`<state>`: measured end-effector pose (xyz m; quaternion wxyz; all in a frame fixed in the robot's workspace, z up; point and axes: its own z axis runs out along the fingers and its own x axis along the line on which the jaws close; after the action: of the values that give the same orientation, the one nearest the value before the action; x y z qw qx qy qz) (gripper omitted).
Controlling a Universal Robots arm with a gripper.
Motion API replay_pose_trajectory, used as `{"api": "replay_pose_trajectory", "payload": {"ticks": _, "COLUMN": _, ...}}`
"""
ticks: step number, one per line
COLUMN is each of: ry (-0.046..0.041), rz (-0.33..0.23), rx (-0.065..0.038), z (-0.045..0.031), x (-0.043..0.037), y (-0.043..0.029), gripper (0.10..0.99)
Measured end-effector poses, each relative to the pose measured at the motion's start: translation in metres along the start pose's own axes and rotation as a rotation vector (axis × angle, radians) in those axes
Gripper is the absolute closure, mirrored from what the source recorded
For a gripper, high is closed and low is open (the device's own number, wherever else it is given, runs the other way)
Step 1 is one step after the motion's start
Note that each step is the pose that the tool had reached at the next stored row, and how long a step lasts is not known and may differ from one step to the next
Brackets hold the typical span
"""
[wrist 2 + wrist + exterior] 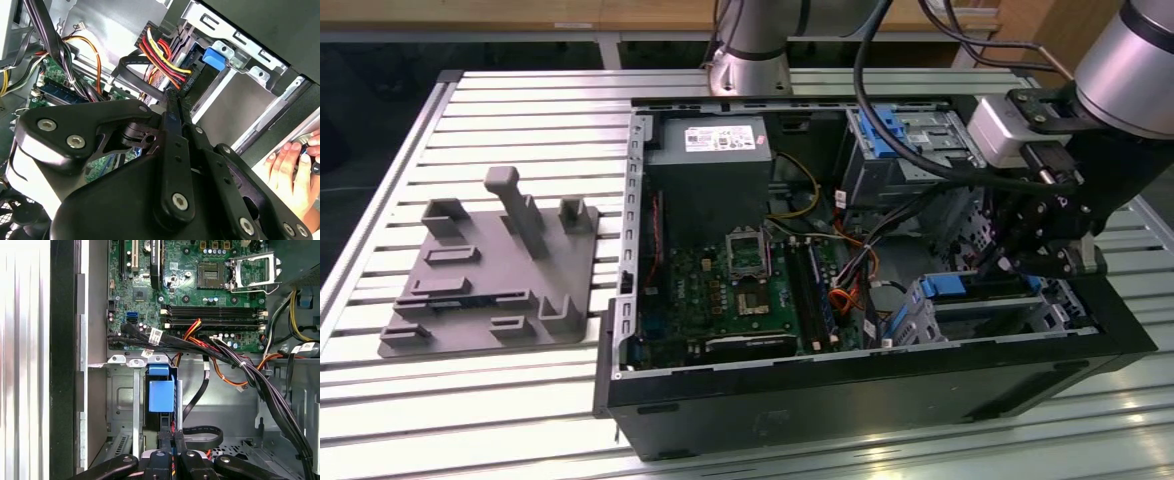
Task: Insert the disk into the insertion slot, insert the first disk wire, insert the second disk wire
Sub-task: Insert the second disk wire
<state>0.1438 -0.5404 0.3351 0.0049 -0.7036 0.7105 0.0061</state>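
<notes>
One disk already in its slot, end effector low over the cables.

From the exterior view's left: grey fixture, then open case, then the disk seated in the insertion slot. The end effector, fingers pressed together, grips nothing I can make out; beside the wire bundle it may snag a loose cable or bend the connector.

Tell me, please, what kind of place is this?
Probably a robotics lab or test bench: an open computer case lies on a slatted metal table, a grey fixture plate sits beside it, and the robot arm reaches inside.
</notes>
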Motion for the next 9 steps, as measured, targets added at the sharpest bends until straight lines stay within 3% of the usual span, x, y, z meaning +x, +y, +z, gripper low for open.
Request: {"api": "replay_pose_trajectory", "payload": {"ticks": 9, "ry": 0.0000, "rz": 0.000, "rx": 0.000, "z": 0.0011, "x": 0.0000, "y": -0.0010, "gripper": 0.941}}
